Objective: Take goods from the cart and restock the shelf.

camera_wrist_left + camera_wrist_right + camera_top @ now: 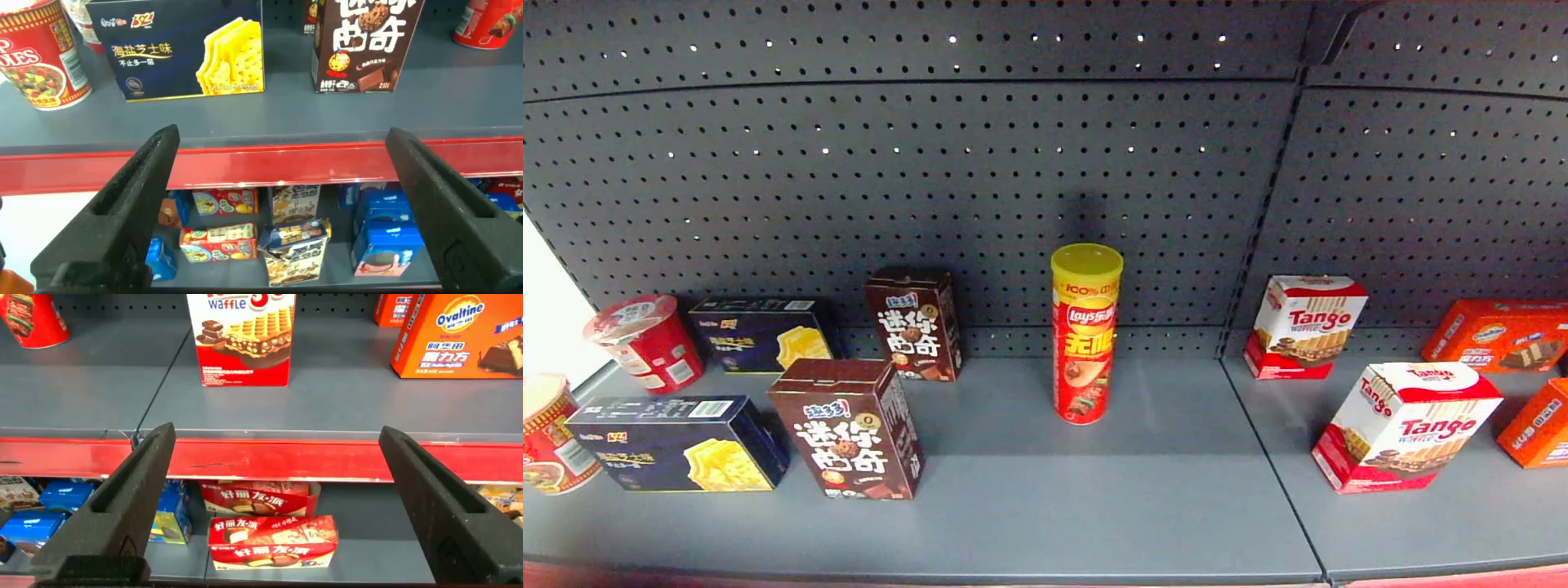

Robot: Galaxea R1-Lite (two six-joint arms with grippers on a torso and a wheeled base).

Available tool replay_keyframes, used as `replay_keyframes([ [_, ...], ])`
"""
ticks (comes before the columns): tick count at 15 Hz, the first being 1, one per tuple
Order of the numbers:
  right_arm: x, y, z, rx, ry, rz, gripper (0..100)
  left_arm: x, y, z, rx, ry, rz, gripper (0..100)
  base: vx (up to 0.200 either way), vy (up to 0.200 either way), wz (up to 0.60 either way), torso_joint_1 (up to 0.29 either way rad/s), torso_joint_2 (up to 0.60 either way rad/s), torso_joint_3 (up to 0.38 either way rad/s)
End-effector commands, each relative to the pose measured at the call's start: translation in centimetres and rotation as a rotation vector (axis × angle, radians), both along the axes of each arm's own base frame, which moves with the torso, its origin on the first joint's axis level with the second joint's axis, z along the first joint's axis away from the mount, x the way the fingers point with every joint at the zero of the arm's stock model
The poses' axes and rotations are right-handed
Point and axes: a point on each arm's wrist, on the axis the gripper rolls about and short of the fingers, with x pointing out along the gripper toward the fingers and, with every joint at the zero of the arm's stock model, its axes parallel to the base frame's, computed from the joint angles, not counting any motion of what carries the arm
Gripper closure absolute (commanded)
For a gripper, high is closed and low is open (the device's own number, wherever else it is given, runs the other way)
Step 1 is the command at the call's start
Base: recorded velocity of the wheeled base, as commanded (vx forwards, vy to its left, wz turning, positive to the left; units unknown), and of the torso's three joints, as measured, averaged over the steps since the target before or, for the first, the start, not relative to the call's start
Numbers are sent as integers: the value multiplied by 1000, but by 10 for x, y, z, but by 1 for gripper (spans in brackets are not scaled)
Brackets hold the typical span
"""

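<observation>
Shelf [1094, 506], chip can [1086, 335] upright, wafer box [1304, 327] nearby

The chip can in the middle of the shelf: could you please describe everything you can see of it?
The chip can is a tall red cylinder with a yellow lid, closed, and a printed wrapper. It looks like cardboard with a plastic lid. It stands upright on the grey shelf, near its middle, slightly in front of the pegboard back wall. Only the shelf touches it; the nearest brown box and wafer box stand well apart on either side.
</observation>
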Motion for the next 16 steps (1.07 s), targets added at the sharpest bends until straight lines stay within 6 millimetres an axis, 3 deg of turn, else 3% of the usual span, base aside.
replay_keyframes([
  [1,0,0,0,-2,1,-1,0,0,0,0,0,1,-2,0,0,0,600,2,2,2],
  [16,0,0,0,-2,1,-4,0,0,0,0,2,1,-2,0,0,0,600,2,2,3],
])
